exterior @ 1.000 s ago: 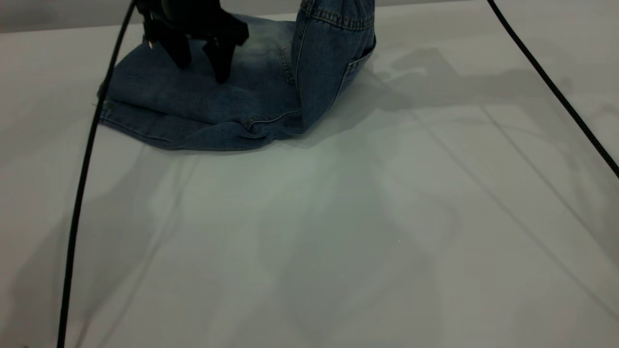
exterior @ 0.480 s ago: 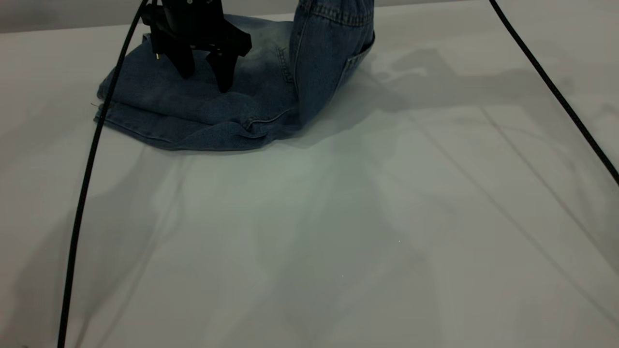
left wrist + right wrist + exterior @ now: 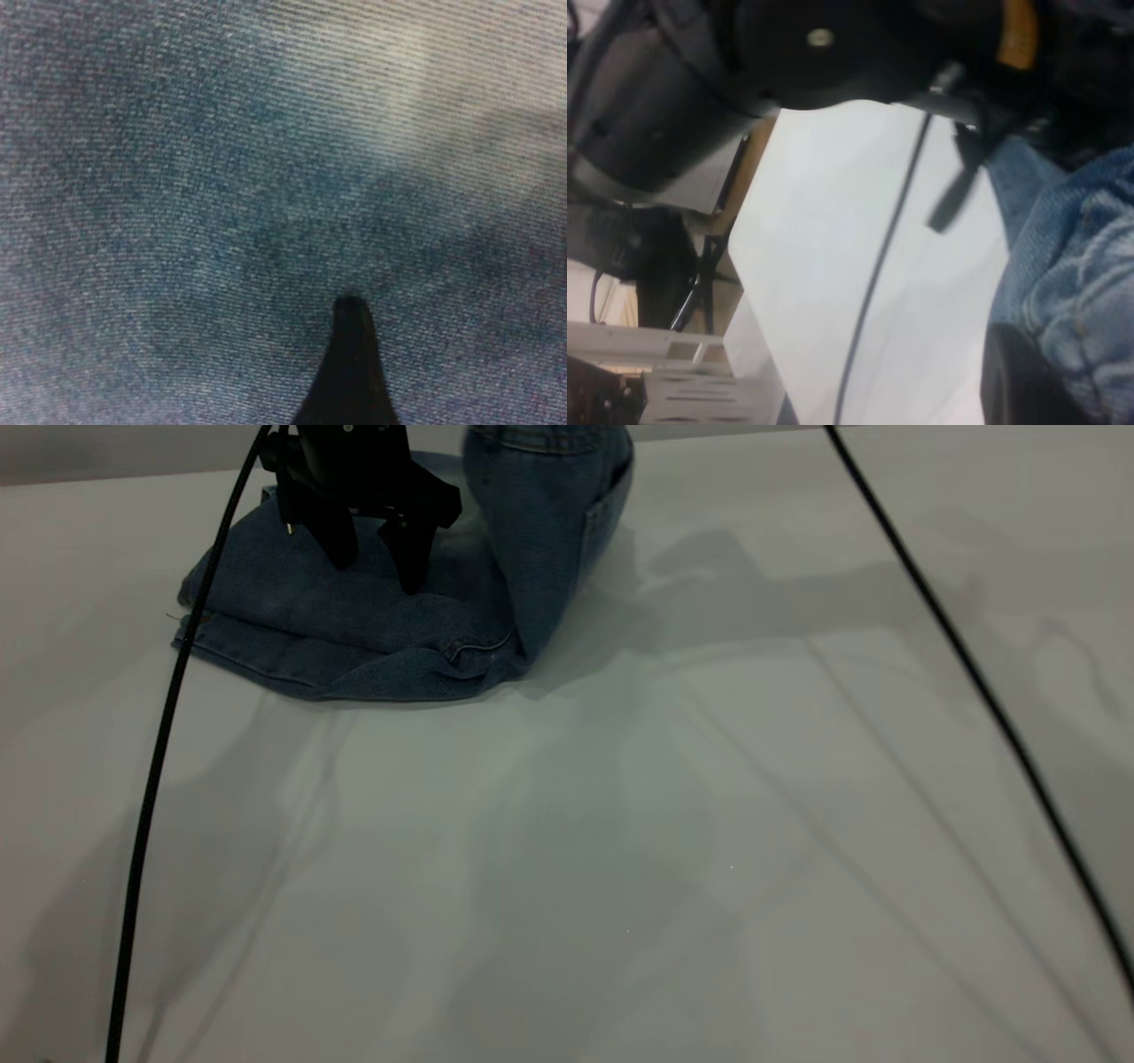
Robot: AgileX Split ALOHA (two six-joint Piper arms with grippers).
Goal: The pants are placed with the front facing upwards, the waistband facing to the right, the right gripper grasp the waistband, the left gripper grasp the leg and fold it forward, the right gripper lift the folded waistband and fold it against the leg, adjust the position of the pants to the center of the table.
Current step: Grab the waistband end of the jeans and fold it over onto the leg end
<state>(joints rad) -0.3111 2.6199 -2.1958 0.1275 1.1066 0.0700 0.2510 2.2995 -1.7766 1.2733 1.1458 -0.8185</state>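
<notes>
The blue denim pants (image 3: 354, 620) lie folded at the far left of the table (image 3: 620, 850). Their waist end (image 3: 549, 514) is lifted upright and runs out of the top of the exterior view. My left gripper (image 3: 372, 558) stands open over the legs, both fingertips (image 3: 409, 576) pressing on the denim. Denim (image 3: 221, 177) fills the left wrist view, where one finger (image 3: 350, 372) shows. In the right wrist view the gathered waistband (image 3: 1081, 266) is bunched against a dark finger (image 3: 1014, 381) of my right gripper (image 3: 1063, 372), which is shut on it.
Two black cables cross the exterior view, one down the left side (image 3: 151, 779) and one down the right (image 3: 974, 682). The left arm's black body (image 3: 833, 53) looms in the right wrist view. Bare white tabletop stretches in front of and to the right of the pants.
The lifted waist end has swung leftward over the legs, and the right cable has shifted left with it. The left gripper moved slightly, then held still on the denim.
</notes>
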